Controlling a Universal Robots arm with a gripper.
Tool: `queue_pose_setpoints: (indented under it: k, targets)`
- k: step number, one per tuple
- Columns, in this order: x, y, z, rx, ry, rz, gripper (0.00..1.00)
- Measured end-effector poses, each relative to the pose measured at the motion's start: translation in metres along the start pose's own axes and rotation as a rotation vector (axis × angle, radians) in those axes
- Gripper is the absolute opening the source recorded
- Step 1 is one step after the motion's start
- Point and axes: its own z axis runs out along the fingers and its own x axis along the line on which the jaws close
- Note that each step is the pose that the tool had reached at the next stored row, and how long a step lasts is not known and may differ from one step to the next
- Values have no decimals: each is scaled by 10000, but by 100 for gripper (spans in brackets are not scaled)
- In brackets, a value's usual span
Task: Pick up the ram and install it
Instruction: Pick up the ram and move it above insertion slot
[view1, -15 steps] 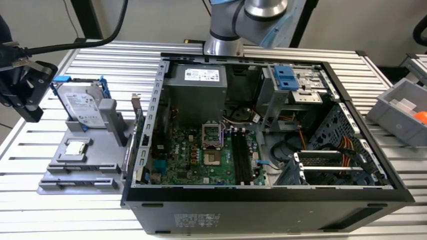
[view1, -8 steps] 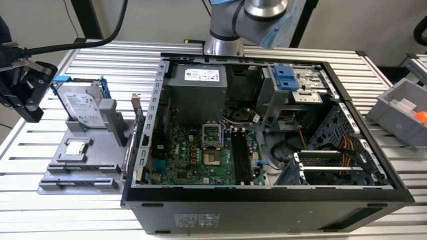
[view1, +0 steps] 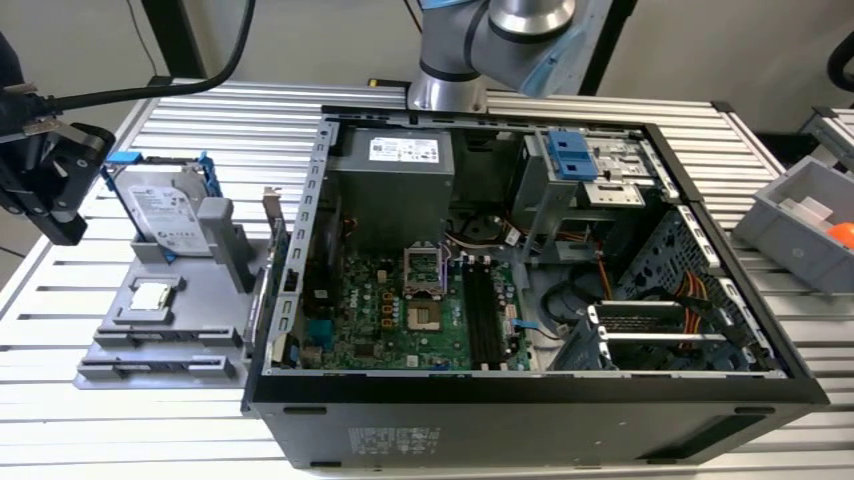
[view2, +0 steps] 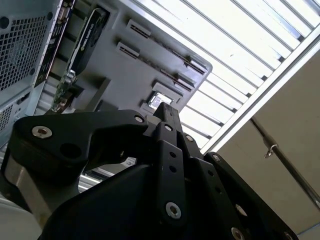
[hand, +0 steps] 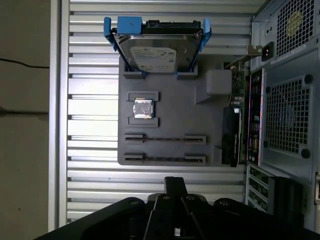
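- Slatted metal bench (view1: 174, 440), carrying the grey holder (hand: 175, 120) and everything else.
- Open computer case (view1: 534, 430), lying on its side just beside the holder, on the exterior view's right of it, with the motherboard (view1: 400, 320) exposed.
- Arm (view1: 501, 30), rising behind the case, well apart from the holder.
- Grey bin (view1: 801, 225), far from the holder, past the case.
- Hard drive (view1: 171, 215) in a blue frame, propped on edge at one end of the holder.
- Gripper (hand: 175, 181), up in the air on the exterior view's left of the holder, touching nothing; fingers (view2: 167, 112) clenched together, with nothing between them.
- Dark expansion card (hand: 231, 135), standing on edge along the holder's side nearest the case.
- Ram (hand: 165, 139), a thin dark strip seen edge-on, resting in a narrow slotted row at the holder's end away from the hard drive; a second strip (hand: 165, 159) in the outermost row just beside it.
- Small square processor chip (hand: 143, 108), seated in a recess of the holder between the hard drive and the ram.
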Motion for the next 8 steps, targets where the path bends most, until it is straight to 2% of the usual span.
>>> queue_pose_setpoints:
  k: [3,8]
  targets:
    - [0,0,0,0,1,-35,0]
    - [1,0,1,2,14,-314,0]
